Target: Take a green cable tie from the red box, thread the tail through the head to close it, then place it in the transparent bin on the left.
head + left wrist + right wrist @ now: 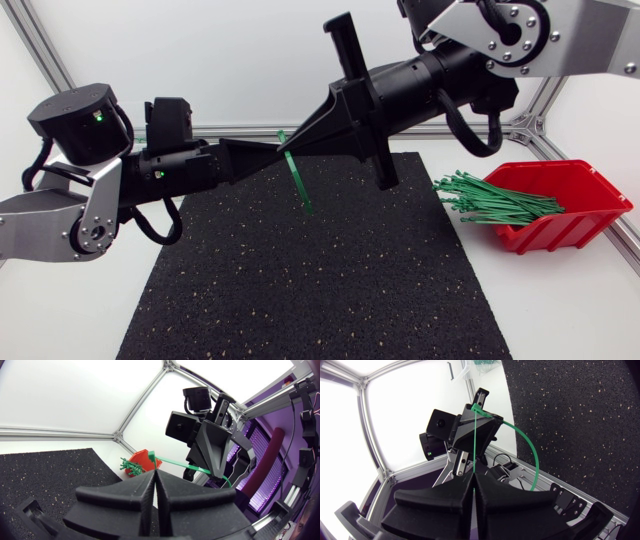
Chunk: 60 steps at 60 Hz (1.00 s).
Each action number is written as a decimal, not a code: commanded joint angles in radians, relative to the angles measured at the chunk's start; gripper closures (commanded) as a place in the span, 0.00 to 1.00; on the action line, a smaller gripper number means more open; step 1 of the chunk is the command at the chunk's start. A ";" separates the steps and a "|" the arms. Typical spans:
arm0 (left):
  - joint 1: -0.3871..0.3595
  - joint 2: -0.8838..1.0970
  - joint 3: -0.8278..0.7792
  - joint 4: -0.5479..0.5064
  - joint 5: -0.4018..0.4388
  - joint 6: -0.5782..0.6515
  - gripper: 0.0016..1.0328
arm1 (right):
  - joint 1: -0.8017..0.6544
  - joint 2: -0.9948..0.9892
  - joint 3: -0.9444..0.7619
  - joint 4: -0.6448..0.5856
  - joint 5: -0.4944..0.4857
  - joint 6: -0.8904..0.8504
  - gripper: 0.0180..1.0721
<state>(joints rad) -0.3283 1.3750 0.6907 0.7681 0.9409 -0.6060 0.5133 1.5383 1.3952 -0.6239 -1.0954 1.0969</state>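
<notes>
Both arms are up over the black mat point(300, 285), gripper tips almost nose to nose. My left gripper point(272, 152) is pinched fully together on one end of the green cable tie point(298, 185); in the left wrist view a green stub pokes out of its tip. My right gripper point(305, 140) is clamped tight on the same tie. In its wrist view the strap runs straight from its tips to the left one, and the rest curves off in an arc, hanging loose over the mat. The red box point(580, 195) sits on the counter point(570, 310) off to the right, with a bundle of green ties point(490, 198) spilling out of its open front
</notes>
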 commanded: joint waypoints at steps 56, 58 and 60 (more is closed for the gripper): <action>-0.020 -0.051 -0.040 0.017 0.010 -0.018 0.97 | -0.002 0.029 -0.010 0.013 0.000 0.029 0.95; -0.020 -0.057 -0.042 0.017 0.010 -0.018 0.97 | -0.004 0.037 -0.010 0.013 0.000 0.029 0.95; -0.020 -0.062 -0.043 0.017 0.010 -0.015 0.97 | -0.004 0.046 -0.010 0.009 0.000 0.029 0.95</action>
<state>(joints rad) -0.3370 1.3460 0.6662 0.7677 0.9398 -0.6067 0.5133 1.5482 1.3918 -0.6197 -1.0992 1.0969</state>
